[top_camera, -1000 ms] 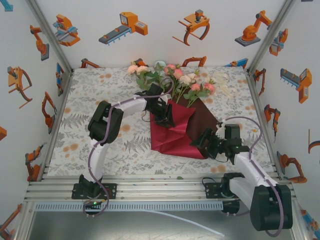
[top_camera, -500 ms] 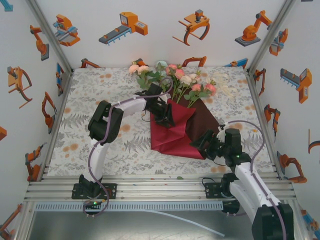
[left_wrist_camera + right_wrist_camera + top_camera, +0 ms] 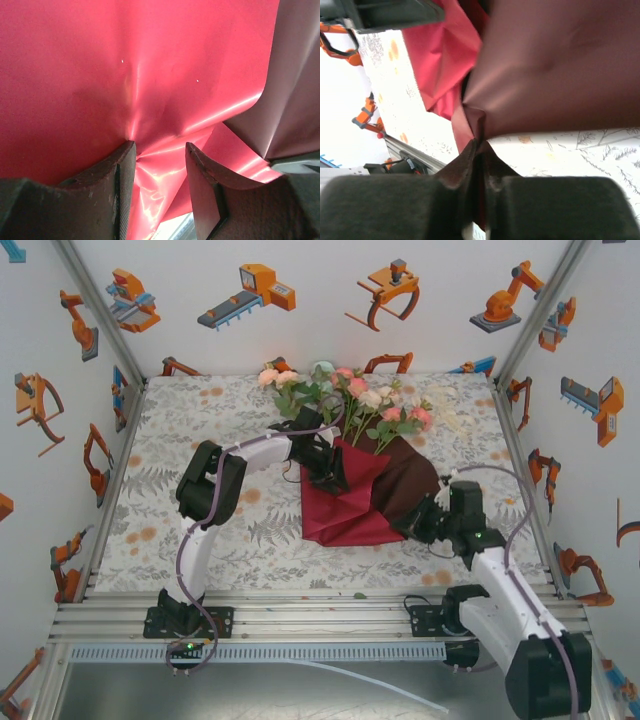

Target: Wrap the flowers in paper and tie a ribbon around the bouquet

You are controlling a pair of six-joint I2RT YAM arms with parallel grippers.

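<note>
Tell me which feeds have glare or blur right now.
Left wrist: bright glare streaks along the creases of the paper, and the jaws up close are dark and soft. Right wrist: the jaws are blurred in the foreground, the background at left is blown out white, and the paper is slightly soft. Top external: even light, sharp, no glare.

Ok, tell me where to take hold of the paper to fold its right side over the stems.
Pinch the loose near-right corner of the paper, coming in low from the right. That flap curls up free there, with a thin edge to bite; the right gripper is shut on it.
</note>
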